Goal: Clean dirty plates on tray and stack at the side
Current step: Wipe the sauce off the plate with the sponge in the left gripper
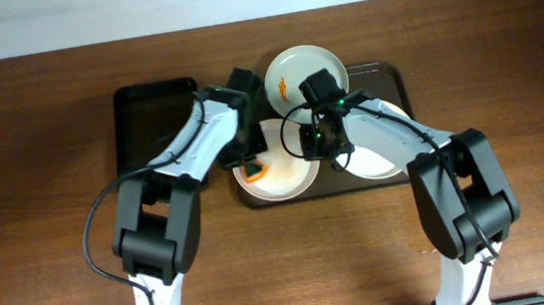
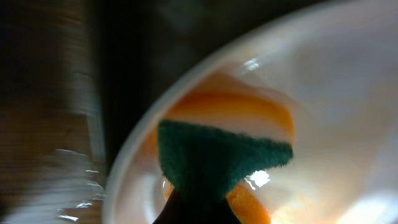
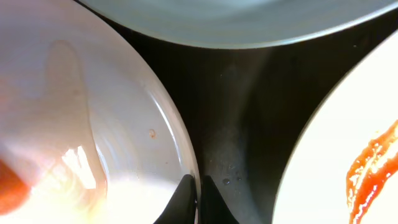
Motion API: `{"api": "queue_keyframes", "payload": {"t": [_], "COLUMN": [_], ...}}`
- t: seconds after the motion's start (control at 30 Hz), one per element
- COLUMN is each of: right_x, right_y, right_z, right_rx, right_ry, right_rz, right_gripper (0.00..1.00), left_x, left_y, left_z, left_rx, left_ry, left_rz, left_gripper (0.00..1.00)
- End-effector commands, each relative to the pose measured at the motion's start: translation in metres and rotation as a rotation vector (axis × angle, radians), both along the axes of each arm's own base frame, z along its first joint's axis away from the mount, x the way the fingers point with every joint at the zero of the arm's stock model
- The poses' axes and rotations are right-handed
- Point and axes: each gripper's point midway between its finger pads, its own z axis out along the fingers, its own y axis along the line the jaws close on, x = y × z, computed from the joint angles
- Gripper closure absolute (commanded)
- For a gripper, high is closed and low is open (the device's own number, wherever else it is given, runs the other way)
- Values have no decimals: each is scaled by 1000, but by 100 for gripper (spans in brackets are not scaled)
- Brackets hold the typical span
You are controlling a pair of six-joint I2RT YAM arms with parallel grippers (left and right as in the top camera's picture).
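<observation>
Three pale plates lie on the dark brown tray (image 1: 394, 73). The far plate (image 1: 305, 74) carries an orange smear. My left gripper (image 1: 251, 160) is shut on a green-faced sponge (image 2: 217, 155), which presses on the near-left plate (image 1: 280, 179) beside an orange streak (image 2: 236, 112). In the right wrist view my right gripper (image 3: 198, 200) is shut on that same plate's rim (image 3: 186, 155), one finger on each side of it. My right arm hides most of the right plate (image 1: 381, 159), but its red-orange smear (image 3: 368, 174) is visible.
A smaller black tray (image 1: 148, 114) sits left of the brown tray, partly under my left arm. Bare wooden tabletop (image 1: 46, 194) stretches to both sides and toward the front. Both arms cross over the brown tray's near half.
</observation>
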Motion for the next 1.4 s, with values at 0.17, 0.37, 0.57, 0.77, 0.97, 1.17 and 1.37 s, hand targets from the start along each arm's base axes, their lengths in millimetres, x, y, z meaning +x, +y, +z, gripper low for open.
{"api": "queue_keyframes", "payload": {"t": [0.17,0.37,0.57,0.77,0.97,1.17,1.37], "right_x": [-4,-4,-4,-5,-5,-5,-5], "right_y": [-1,-1,-1,-1,-1,-1,-1], "right_z": [-6,-6,-6,-6,-6,-6,-6], "right_rx": [-28,-28,-27,-28,-28,-28,-28], "right_ry": [9,8,7,10,10,10,10], "right_rz": [17,17,17,18,18,18,18], "right_gripper": [96,96,96,96,96,96,96], "left_x": [22,26,-6,-26,-14,-16,11], "left_y": [78,42,-7,-11,38,77,102], "left_z": [-5,38,32,1,-29,-50,-40], "left_rx": [219,24,-198,-176,103,309,495], "left_ry": [-16,14,116,152,74,42,-74], "left_rz": [-6,-121,-214,-251,-276,-282,-268], "left_gripper": [100,100,100,100,100,100,100]}}
